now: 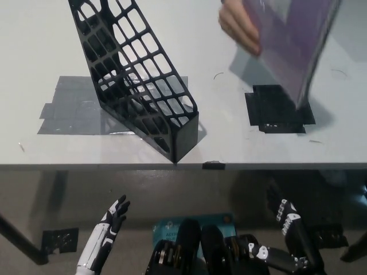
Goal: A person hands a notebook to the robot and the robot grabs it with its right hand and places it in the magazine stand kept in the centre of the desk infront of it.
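Person's hand point(239, 26) holding purple notebook point(292, 46) at far right, black magazine stand point(140, 86) centre-left on desk point(229, 143), white left hand point(114, 215) and black right hand point(284, 212) both near, below desk edge, fingers apart, empty.

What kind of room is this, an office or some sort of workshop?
Probably a lab set up like an office desk: a plain white desk with tape patches marking spots, a black magazine stand, and a person's hand holding out a purple notebook.
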Robot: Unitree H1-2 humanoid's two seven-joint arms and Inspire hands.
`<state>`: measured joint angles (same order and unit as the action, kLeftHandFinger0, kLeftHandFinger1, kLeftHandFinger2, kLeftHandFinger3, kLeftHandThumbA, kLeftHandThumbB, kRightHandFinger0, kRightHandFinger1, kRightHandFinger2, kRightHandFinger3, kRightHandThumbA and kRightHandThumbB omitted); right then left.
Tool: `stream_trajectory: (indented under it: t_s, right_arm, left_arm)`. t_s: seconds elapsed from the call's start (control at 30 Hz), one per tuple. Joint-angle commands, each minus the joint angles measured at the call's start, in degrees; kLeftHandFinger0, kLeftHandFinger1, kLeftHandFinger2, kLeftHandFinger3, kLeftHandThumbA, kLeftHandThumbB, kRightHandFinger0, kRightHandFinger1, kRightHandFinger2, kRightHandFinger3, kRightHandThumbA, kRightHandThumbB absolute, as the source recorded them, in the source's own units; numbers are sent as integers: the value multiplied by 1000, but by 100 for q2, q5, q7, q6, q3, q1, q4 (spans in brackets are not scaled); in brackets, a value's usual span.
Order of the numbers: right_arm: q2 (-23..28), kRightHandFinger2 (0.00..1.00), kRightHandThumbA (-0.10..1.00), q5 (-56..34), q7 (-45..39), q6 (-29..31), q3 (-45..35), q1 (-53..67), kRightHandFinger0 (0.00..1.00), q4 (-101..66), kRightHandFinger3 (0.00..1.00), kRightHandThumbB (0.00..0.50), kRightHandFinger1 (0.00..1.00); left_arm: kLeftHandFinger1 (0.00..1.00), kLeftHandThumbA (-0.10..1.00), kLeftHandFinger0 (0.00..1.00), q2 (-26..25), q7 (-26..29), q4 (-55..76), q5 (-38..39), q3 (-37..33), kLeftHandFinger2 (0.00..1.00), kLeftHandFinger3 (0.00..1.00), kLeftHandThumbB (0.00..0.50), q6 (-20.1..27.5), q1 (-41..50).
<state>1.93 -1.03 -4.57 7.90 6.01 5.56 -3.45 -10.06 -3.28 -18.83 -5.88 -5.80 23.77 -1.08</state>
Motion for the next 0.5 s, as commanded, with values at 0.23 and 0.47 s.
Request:
stream_trajectory:
  t_s: [0.23,0.47]
  right_arm:
    - [-320,1000,1000,282,706,1011,-864,-472,1000,-1404,1000,140,1000]
    - [-306,1000,1000,354,893,762,-1220,-1024,1000,-1770,1000,176,1000]
  left_arm:
    - [1000,1000,1000,-107,-27,62,-46,-17,1000,1000,500,315,-118]
    - [1000,1000,1000,-110,-28,40,-52,11,1000,1000,500,315,-180]
